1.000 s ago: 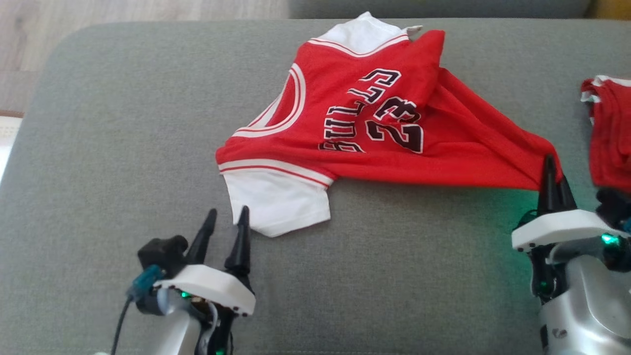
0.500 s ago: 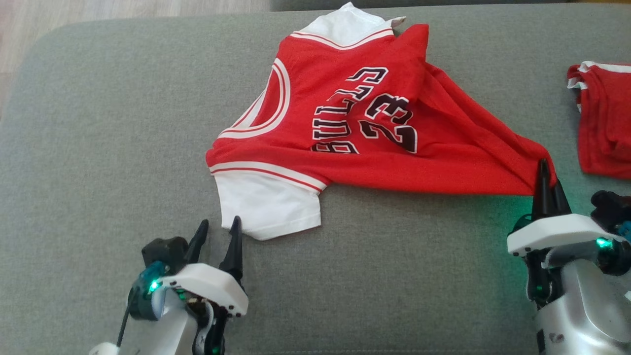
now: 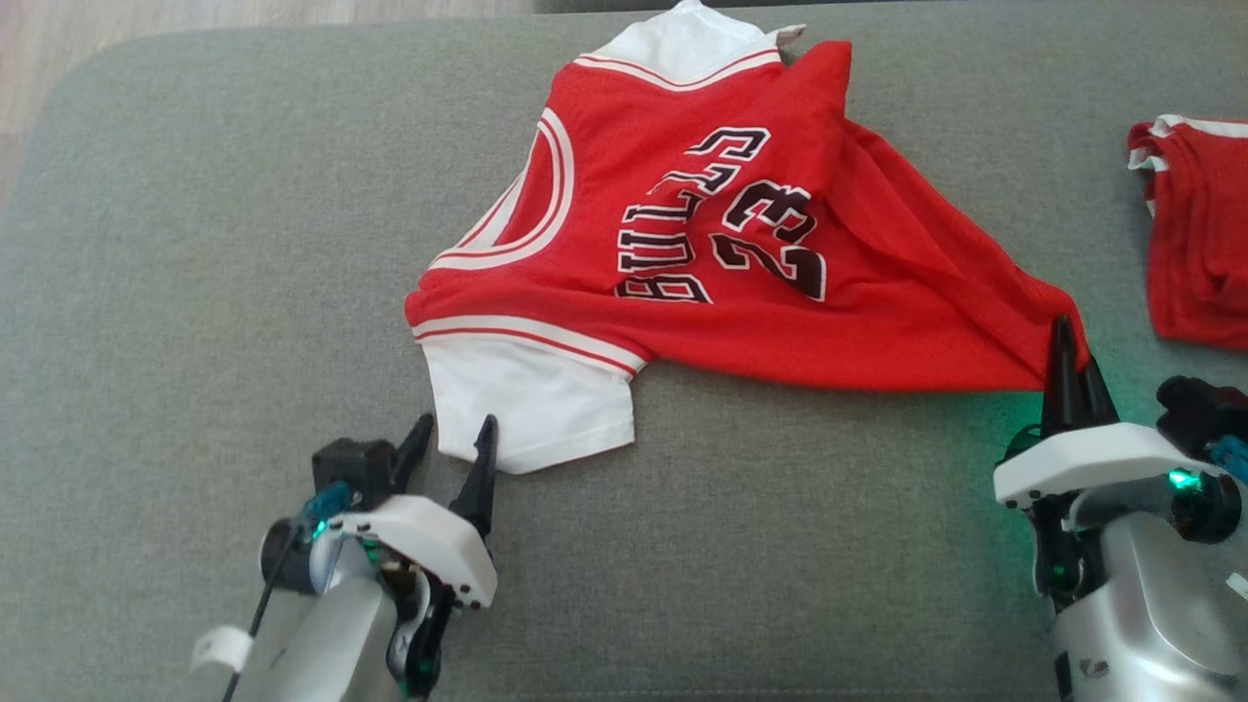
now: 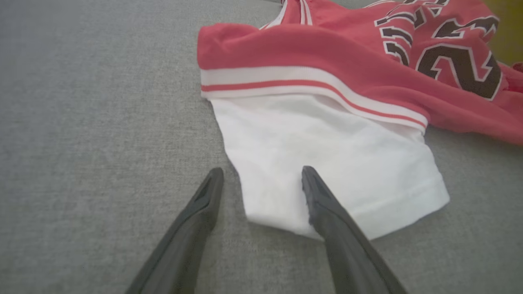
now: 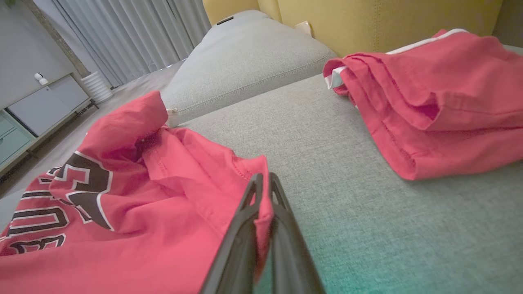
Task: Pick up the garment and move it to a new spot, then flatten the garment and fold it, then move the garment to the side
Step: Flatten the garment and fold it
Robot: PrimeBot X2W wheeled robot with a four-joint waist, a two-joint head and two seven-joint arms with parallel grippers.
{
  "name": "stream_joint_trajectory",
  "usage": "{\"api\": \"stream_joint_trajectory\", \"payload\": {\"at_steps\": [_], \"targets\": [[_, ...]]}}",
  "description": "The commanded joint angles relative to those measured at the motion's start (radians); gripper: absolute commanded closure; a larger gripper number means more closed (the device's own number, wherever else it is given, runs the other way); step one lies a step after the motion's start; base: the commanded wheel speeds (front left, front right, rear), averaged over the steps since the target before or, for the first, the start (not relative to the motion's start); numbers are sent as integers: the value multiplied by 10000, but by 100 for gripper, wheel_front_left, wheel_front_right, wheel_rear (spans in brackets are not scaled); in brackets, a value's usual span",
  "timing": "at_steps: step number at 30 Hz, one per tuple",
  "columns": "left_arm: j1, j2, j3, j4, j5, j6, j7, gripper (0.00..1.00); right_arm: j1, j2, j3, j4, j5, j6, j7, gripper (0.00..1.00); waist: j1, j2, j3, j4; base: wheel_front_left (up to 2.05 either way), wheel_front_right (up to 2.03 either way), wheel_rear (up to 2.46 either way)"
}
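Note:
The garment (image 3: 741, 253) is a red jersey with white sleeves and dark lettering, lying crumpled on the grey cushion (image 3: 195, 292). My right gripper (image 3: 1065, 336) is shut on the jersey's red hem corner (image 5: 261, 212), pulling the cloth taut toward the lower right. My left gripper (image 3: 454, 436) stands open at the near white sleeve (image 4: 327, 163). One of its fingers (image 4: 322, 204) lies over the sleeve's edge and the other rests on bare cushion beside it.
A second red garment (image 3: 1194, 253) lies folded at the cushion's right edge, close to my right arm; it appears also in the right wrist view (image 5: 433, 106). A yellow backrest (image 5: 388, 16) and another grey cushion (image 5: 245, 61) lie beyond. Wooden floor shows at upper left.
My left gripper has moved down, so its fingers now straddle the white sleeve's edge. The right gripper keeps its hold on the hem. The head camera shifted slightly.

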Motion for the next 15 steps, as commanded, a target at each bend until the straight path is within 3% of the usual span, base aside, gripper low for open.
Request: {"api": "stream_joint_trajectory", "payload": {"at_steps": [1,5,6,8,15], "targets": [[-410,218,210,38,127,-20,-84,0,-302,-20,253,-249,44,-9,-47,100,0,0,37,-32,0,0,0],[-559,241,77,323,157,-144,25,0,-330,-20,245,-222,22,-9,-41,100,0,0,48,-46,0,0,0],[-588,245,40,388,155,-186,43,14,-336,-20,233,-214,15,-9,-38,100,0,0,50,-45,0,0,0],[-615,247,-10,470,136,-256,41,100,-350,-20,210,-201,-2,-9,-33,100,0,0,41,-36,0,0,0],[-551,339,-127,222,30,-521,-15,100,-426,-20,111,-271,-22,-9,-81,100,0,0,-164,-8,0,0,0]]}}
